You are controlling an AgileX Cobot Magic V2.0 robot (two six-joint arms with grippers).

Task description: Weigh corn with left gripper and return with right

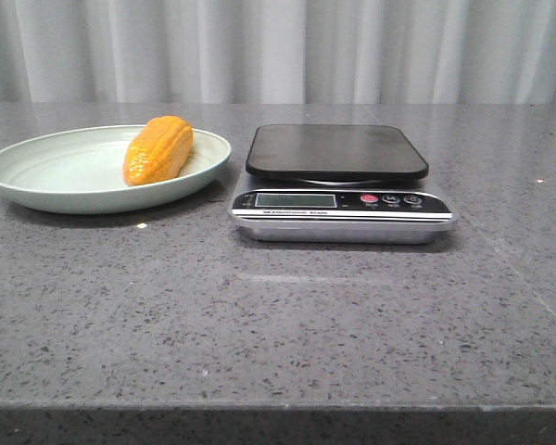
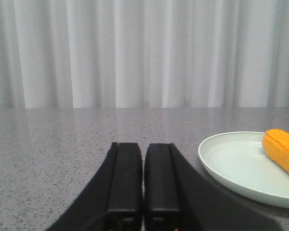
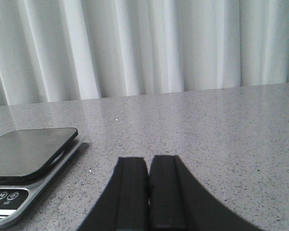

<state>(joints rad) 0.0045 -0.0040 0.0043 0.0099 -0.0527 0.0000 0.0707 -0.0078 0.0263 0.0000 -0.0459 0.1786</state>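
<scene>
A pale pleated curtain (image 1: 287,46) hangs across the whole back of the room, and in front of it runs a grey speckled table (image 1: 278,315) with a dull sheen. Its near edge shows along the bottom of the front view; the back edge meets the curtain. The front half of the top lies bare, and there is open surface to the right of the scale (image 1: 341,181) as well.

The scale sits about mid-table, a dark platform above a silver base with a display and small buttons facing forward. Just to its left is a light green plate (image 1: 46,171), shallow and round, its rim close to the scale's corner but apart from it.

The corn (image 1: 157,149) lies on the right part of the plate, resting on its side with the taper nearer the front and the blunt end pointing back. It is short, stubby and orange-yellow, with a smooth surface and a glossy shine.

Neither arm appears in the front view. From the wrist cameras, the left gripper (image 2: 143,185) has its two black fingers pressed together with nothing between them, low over the table, the plate off to one side. The right gripper (image 3: 148,192) is likewise closed and empty, the scale near it.
</scene>
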